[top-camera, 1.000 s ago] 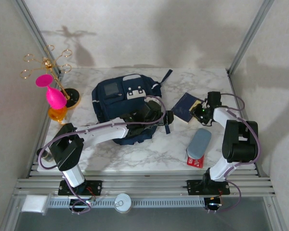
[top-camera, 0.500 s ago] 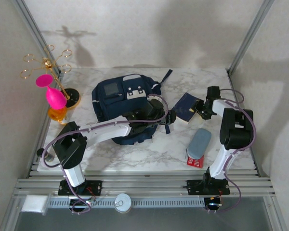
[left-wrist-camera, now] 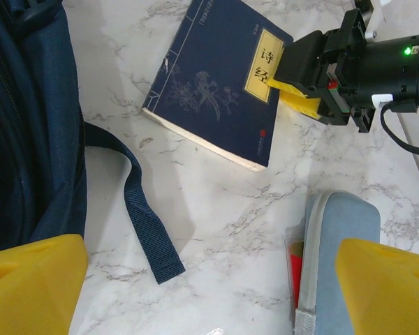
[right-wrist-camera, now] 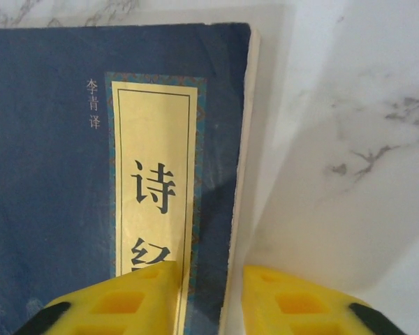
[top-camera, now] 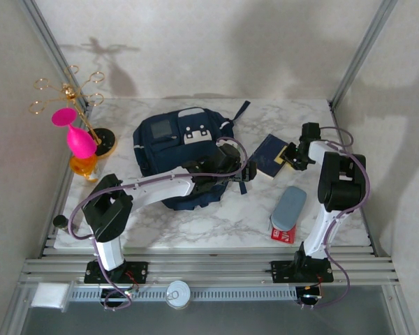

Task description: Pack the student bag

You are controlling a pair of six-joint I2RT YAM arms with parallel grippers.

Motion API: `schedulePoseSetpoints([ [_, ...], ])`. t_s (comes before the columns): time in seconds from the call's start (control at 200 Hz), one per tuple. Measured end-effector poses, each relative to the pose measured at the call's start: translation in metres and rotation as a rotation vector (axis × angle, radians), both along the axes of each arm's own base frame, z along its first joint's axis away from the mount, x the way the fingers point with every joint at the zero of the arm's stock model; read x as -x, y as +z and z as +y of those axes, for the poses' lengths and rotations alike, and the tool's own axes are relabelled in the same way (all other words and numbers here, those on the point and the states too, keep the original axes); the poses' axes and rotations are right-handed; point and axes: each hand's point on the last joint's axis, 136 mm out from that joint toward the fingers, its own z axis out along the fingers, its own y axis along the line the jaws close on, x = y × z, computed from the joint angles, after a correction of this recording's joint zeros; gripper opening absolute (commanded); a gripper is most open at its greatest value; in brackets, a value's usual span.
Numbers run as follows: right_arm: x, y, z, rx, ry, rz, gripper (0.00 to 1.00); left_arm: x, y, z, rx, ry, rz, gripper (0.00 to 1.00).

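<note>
Navy student bag (top-camera: 169,143), white patches near top, lying flat, left of centre.

Dark-blue book (left-wrist-camera: 213,91), right of centre. We read its yellow title label (right-wrist-camera: 153,188) top to bottom: 诗经. In the right wrist view the second character shows only in part. Small pale characters left of the label: 李青译. Red seal mark (left-wrist-camera: 262,132) low on the cover, unreadable.

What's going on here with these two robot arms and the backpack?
The right gripper is set at the edge of a dark blue book lying on the table beside the student bag; whether it grips is unclear. The left gripper hovers open between bag and book. A grey pencil case lies nearby.
</note>
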Motion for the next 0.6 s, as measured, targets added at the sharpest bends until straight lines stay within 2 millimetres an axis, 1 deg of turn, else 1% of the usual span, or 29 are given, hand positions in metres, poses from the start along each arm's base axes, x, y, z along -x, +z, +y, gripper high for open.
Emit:
schedulePoseSetpoints([
  [0.06, -0.001, 0.000, 0.001, -0.008, 0.006, -0.005, 0.22, 0.000, 0.000, 0.000, 0.000, 0.000, 0.000, 0.92],
  [0.105, -0.003, 0.001, 0.002, -0.015, 0.007, -0.013, 0.21, 0.000, 0.000, 0.000, 0.000, 0.000, 0.000, 0.92],
  [0.175, -0.012, 0.002, 0.009, -0.040, 0.025, -0.043, 0.17, 0.000, 0.000, 0.000, 0.000, 0.000, 0.000, 0.93],
  [0.285, -0.021, 0.005, 0.014, -0.057, 0.042, -0.072, 0.10, 0.000, 0.000, 0.000, 0.001, 0.000, 0.000, 0.93],
  [0.481, -0.024, 0.008, 0.018, -0.069, 0.055, -0.090, 0.00, 0.000, 0.000, 0.000, 0.000, 0.001, 0.000, 0.94],
  [0.601, -0.025, 0.016, 0.020, -0.081, 0.062, -0.108, 0.00, -0.003, 0.001, 0.002, 0.003, 0.008, -0.001, 0.94],
])
